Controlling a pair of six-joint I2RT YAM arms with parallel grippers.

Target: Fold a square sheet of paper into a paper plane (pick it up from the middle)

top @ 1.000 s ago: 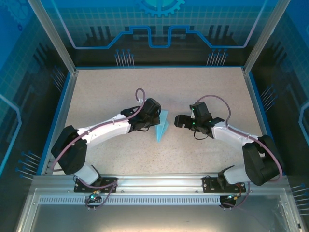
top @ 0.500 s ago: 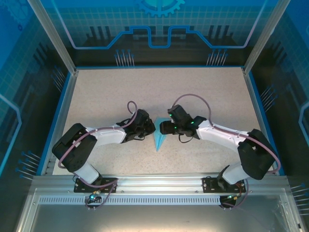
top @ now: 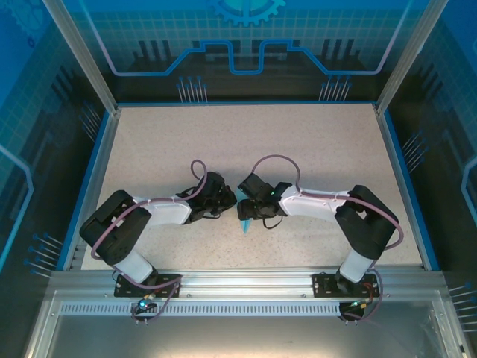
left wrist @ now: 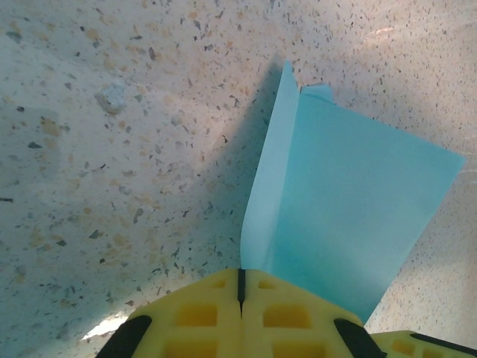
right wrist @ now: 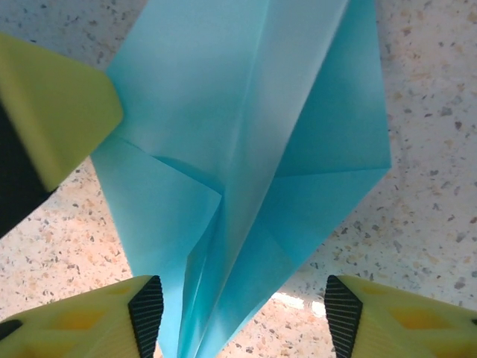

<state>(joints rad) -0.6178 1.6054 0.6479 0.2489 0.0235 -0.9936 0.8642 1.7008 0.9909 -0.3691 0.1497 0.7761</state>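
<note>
Pale blue paper plane just below the centre of the speckled table, point toward the bottom edge, left gripper pinched tight on one flap at the bottom of its wrist view, right gripper spread wide astride the creased body

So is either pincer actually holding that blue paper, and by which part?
The left pincer is shut on the folded blue paper, pinching one edge at a fold. The right pincer is open, straddling the paper's narrow end without gripping.
</note>
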